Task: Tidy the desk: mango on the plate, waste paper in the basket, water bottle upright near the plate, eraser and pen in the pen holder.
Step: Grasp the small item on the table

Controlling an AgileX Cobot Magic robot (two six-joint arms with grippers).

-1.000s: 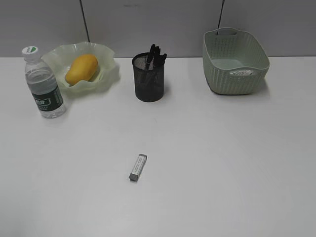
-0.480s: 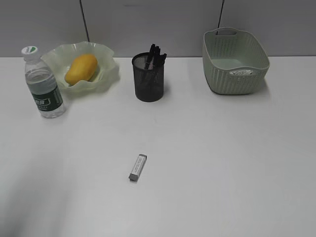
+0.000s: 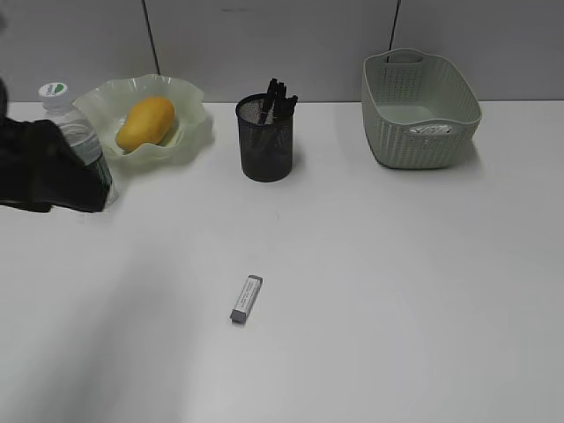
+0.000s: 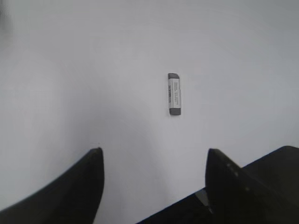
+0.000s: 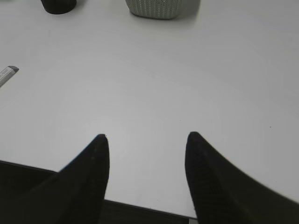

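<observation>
A grey-and-white eraser (image 3: 247,299) lies on the white desk (image 3: 397,282), front middle; it also shows in the left wrist view (image 4: 174,94) and at the left edge of the right wrist view (image 5: 7,74). The mango (image 3: 145,122) lies on the pale green plate (image 3: 189,132). The water bottle (image 3: 79,145) stands upright beside the plate, partly hidden by my left arm (image 3: 44,167). Pens stand in the black mesh pen holder (image 3: 265,138). Waste paper (image 3: 430,129) lies in the basket (image 3: 419,110). My left gripper (image 4: 152,156) is open and empty above the desk, short of the eraser. My right gripper (image 5: 145,140) is open and empty.
A grey partition wall (image 3: 282,44) runs behind the desk. The pen holder's base (image 5: 58,5) and the basket's base (image 5: 161,8) show at the top of the right wrist view. The desk's front edge (image 5: 140,205) lies under the right gripper.
My left arm has come into the exterior view from the left edge and now covers part of the water bottle. Nothing on the desk has moved.
</observation>
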